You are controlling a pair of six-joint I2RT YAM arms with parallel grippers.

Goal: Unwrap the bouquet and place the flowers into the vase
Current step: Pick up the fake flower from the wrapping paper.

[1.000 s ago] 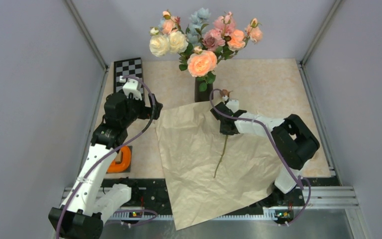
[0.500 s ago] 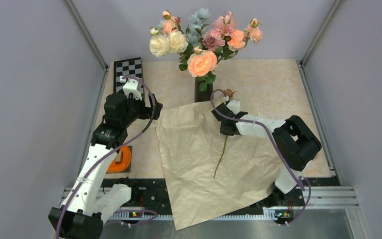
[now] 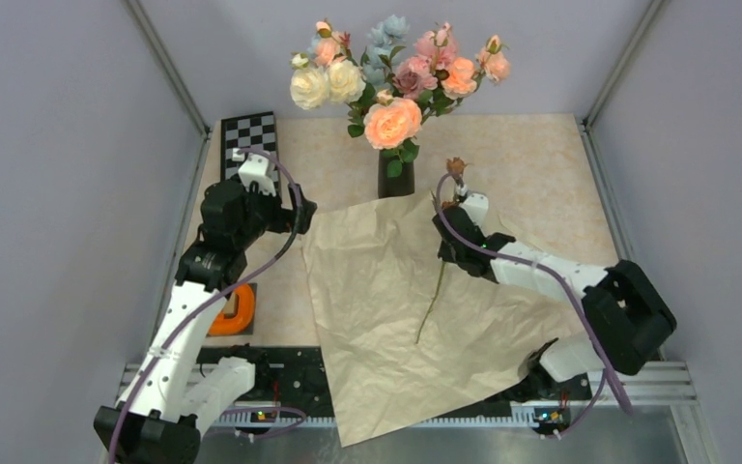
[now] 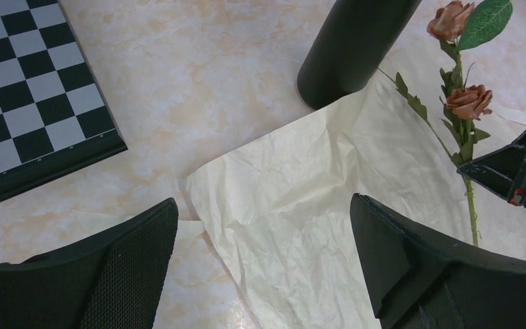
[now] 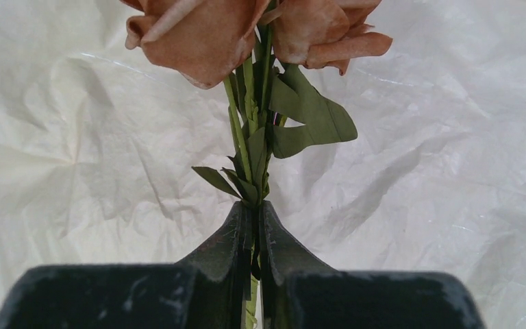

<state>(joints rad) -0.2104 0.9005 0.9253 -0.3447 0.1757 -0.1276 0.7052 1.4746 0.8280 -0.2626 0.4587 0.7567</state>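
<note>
Top external view is showing the black vase (image 3: 396, 184) standing upright at upper centre, at the top corner of a crinkled kraft paper sheet (image 3: 377, 319). It is already holding the flowers (image 3: 393, 123), whose heads are spreading wide above the neck and crowding the opening.

Just to the lower right of the vase, the right gripper (image 5: 254, 223) is clamping shut on a terracotta rose stem (image 5: 252, 164) below its leaves. The blooms are pointing toward the upper edge and the stem end is trailing over the paper; whether it is touching cannot be told.

The left gripper (image 4: 264, 267) is hanging wide open over the sheet's left corner, holding nothing.

A checkerboard (image 3: 251, 135) is lying at upper left, apart from the paper. An orange ring-shaped object (image 3: 235, 311) is sitting beside the left arm at lower left.

The table (image 3: 541, 164) is presenting a beige marbled top. Pale grey walls (image 3: 58, 193) with metal corner posts are enclosing it.
</note>
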